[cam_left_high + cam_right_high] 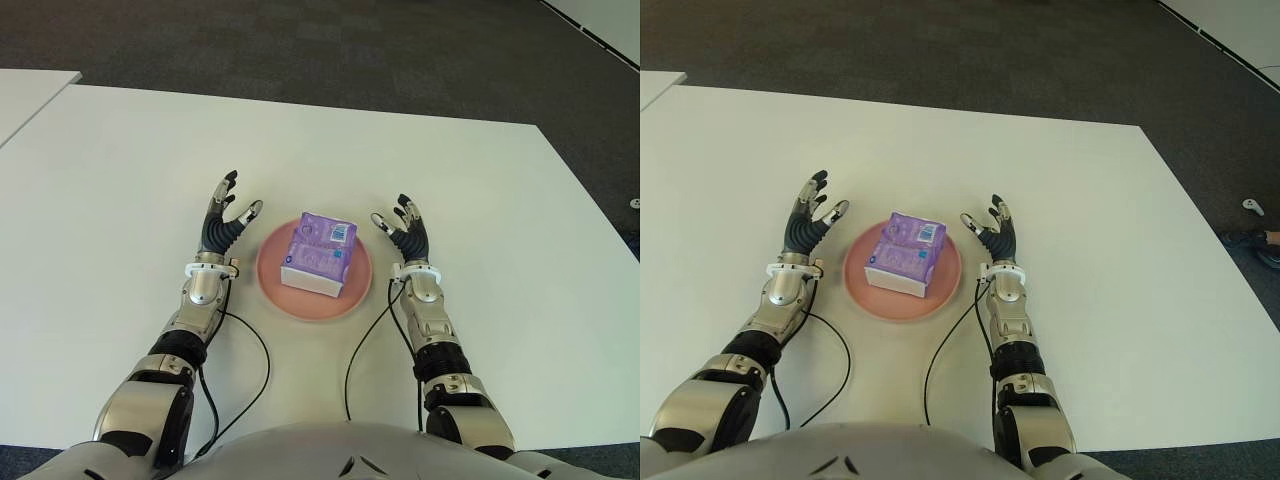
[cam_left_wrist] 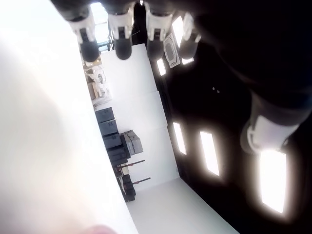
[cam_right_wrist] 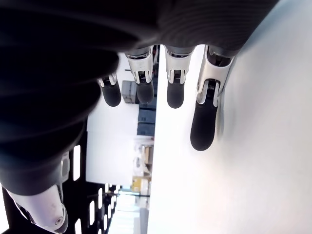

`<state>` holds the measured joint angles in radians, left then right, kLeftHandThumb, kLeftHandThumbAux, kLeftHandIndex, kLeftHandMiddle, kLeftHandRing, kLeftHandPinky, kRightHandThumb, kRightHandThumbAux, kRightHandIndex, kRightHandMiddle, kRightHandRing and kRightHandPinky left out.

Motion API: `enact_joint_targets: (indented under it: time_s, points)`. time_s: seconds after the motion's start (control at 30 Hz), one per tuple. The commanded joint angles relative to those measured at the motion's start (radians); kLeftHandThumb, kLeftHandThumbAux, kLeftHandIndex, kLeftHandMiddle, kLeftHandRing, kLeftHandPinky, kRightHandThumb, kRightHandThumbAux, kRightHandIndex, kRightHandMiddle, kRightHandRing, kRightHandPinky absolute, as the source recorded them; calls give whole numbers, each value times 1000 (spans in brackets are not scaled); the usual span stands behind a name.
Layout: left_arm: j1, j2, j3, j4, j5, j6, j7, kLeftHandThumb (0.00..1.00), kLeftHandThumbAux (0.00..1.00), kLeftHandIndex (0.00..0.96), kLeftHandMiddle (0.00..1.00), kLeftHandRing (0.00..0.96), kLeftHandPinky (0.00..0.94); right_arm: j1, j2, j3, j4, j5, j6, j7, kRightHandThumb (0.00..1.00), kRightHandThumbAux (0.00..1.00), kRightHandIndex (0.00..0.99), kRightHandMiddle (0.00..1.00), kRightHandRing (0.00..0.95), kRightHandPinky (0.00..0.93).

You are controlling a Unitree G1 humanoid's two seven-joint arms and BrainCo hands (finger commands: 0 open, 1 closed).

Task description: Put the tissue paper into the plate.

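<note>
A purple tissue pack (image 1: 320,253) lies inside the pink plate (image 1: 355,297) at the middle of the white table (image 1: 120,170). My left hand (image 1: 227,221) shows just left of the plate, its fingers spread and holding nothing. My right hand (image 1: 402,228) shows just right of the plate, fingers also spread and empty. In the left wrist view the fingers (image 2: 123,34) stretch out with nothing between them. The right wrist view shows straight fingers (image 3: 204,112) above the bare table.
Two black cables (image 1: 258,375) trail from the wrists back over the table toward my body. Dark carpet (image 1: 330,50) lies beyond the table's far edge. Another white table corner (image 1: 30,90) shows at the far left.
</note>
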<state>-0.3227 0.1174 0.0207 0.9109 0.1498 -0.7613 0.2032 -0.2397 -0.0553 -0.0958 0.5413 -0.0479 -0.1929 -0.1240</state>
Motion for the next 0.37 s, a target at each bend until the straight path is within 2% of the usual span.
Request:
enact_joint_targets:
  time_s: [0.03,0.13,0.23,0.37]
  points:
    - [69,-27,5,-11,-44,63,-53,0,555,0,0,0,0,65,6,-5,52,7,58,-3,173,713,87,76,75,114]
    - [89,-41,9,-65,-87,119,-98,0,566,0,0,0,0,68,9,-2,46,1,62,-13,171,711,78,66,66,105]
    - [112,-60,17,-144,-142,210,-141,0,574,0,0,0,0,90,37,21,-21,-24,90,-48,174,708,69,57,59,101]
    - [153,-78,19,-270,-181,345,-159,0,578,0,0,0,0,85,25,18,0,-32,80,-56,177,694,58,45,52,95]
